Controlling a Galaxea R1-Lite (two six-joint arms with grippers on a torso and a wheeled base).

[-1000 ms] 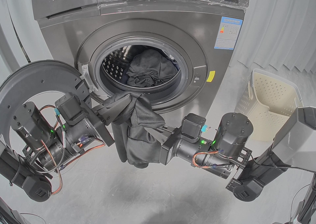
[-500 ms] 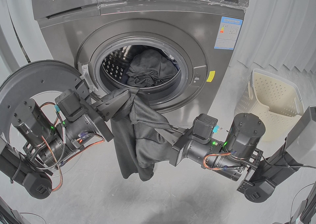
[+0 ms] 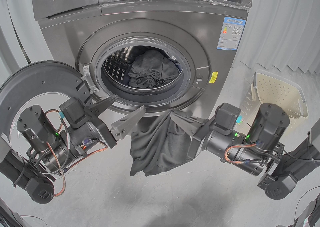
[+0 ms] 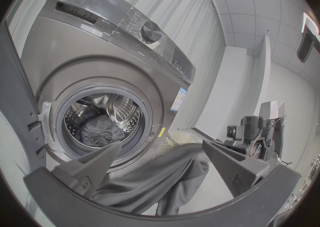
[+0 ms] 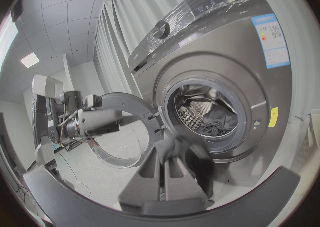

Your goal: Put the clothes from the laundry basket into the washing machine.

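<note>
In the head view the right gripper (image 3: 176, 117) pinches one upper edge of a dark garment (image 3: 156, 146), which hangs below the rim of the washing machine (image 3: 140, 20) opening, its lower end just above the floor (image 3: 133, 197). The left gripper (image 3: 130, 102) sits just beside it with its fingers spread wide and nothing between them. This view also takes in the laundry basket (image 3: 276, 94), which stands on the floor to the right of the machine, and more dark clothes (image 3: 151, 69) heaped inside the drum.

The right wrist view adds the grip itself: both fingers are pressed together on a bunched fold of the fabric. It also shows the round door (image 5: 126, 110) swung fully open on the left side of the machine. The left wrist view shows the cloth draping down beyond the spread fingers and apart from them.

The floor is smooth pale grey. Pleated white curtains (image 3: 286, 20) hang behind and beside the machine. The wrist views show a tiled ceiling (image 4: 260, 4) with a lit panel (image 5: 29, 60).
</note>
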